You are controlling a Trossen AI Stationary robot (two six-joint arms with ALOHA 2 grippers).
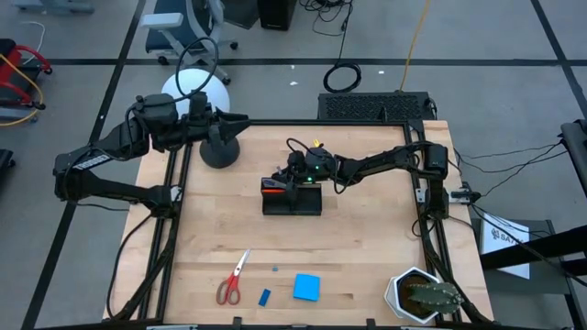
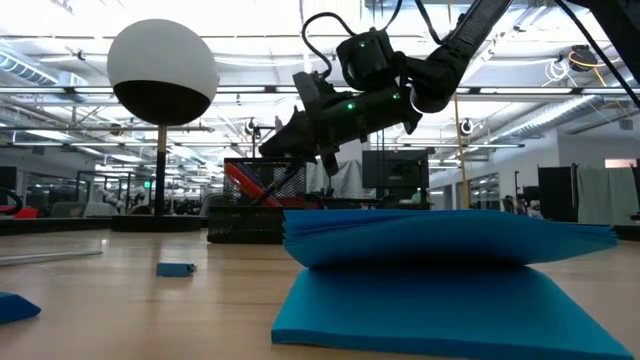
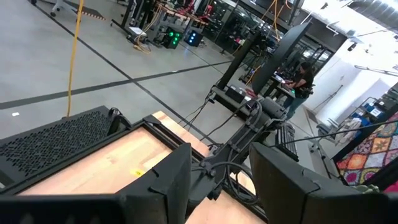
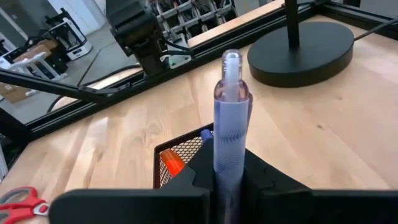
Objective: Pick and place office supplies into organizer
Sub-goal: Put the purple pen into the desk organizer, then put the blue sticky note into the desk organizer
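My right gripper (image 1: 286, 180) hovers over the black mesh organizer (image 1: 292, 199) at the table's middle, shut on a purple pen (image 4: 231, 118). An orange marker (image 4: 170, 163) leans in the organizer's left compartment and also shows in the low view (image 2: 248, 186). Red-handled scissors (image 1: 233, 279), a small blue eraser (image 1: 264, 297) and a blue notepad (image 1: 306, 287) lie flat near the front edge. My left gripper (image 3: 221, 186) is open and empty, raised at the far left beside the lamp. My right gripper pinches the purple pen's barrel (image 4: 227, 163) between its two fingers. The pen stands across the fingers, and its clear end (image 4: 231, 61) sticks up above them. The gripper slants down toward the table's left, above the organizer. The pen's rear end is hidden by the gripper.
A lamp with a round black base (image 1: 218, 148) and a white globe (image 1: 197, 88) stands at the far left, close to my left gripper. A potted cactus (image 1: 424, 295) sits at the near right corner. A tiny blue bit (image 1: 275, 269) lies by the scissors.
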